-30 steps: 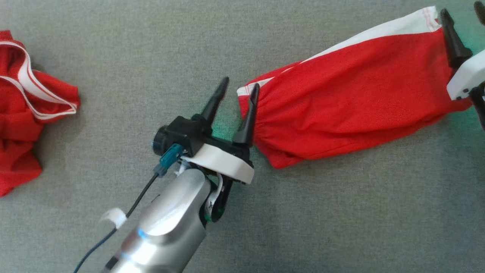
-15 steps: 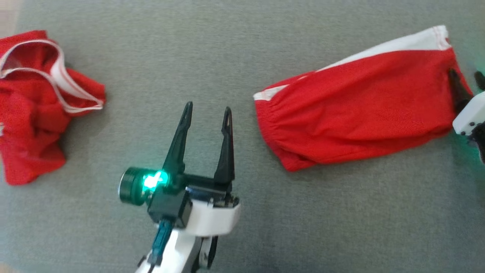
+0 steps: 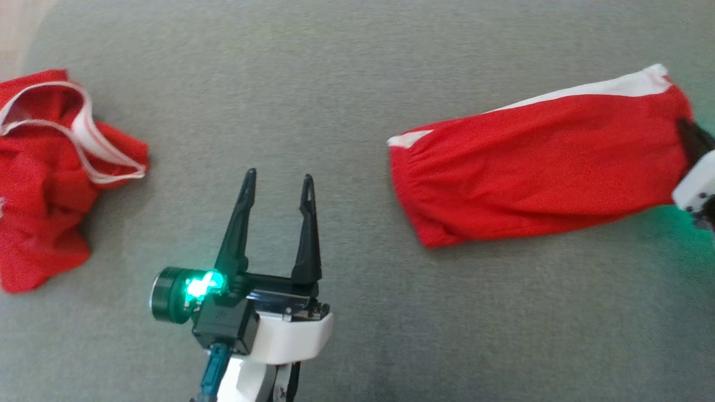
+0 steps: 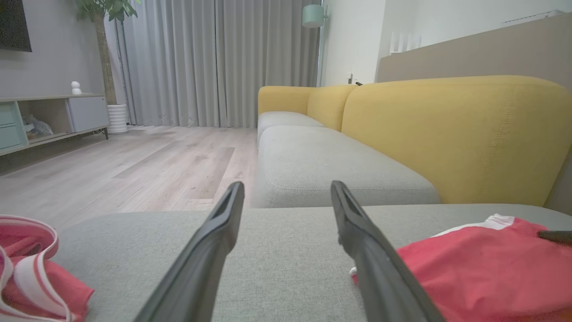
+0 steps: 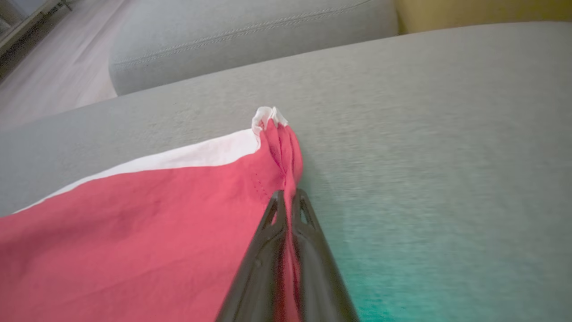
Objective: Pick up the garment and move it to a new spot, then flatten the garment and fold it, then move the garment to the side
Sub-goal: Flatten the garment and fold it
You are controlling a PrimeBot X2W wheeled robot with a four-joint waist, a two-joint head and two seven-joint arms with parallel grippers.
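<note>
Left to right on the cushion (image 3: 357, 67): red heap (image 3: 50, 184), far left; left gripper (image 3: 278, 177), fingers wide, now withdrawn from the folded garment (image 3: 536, 167) at right; right gripper (image 5: 288, 199), fingers just pinched shut on its far-right hem, seemingly ready to drag it aside.

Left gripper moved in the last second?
Yes: the left gripper has drawn left and back from the folded garment, whose end it touched before.
</note>
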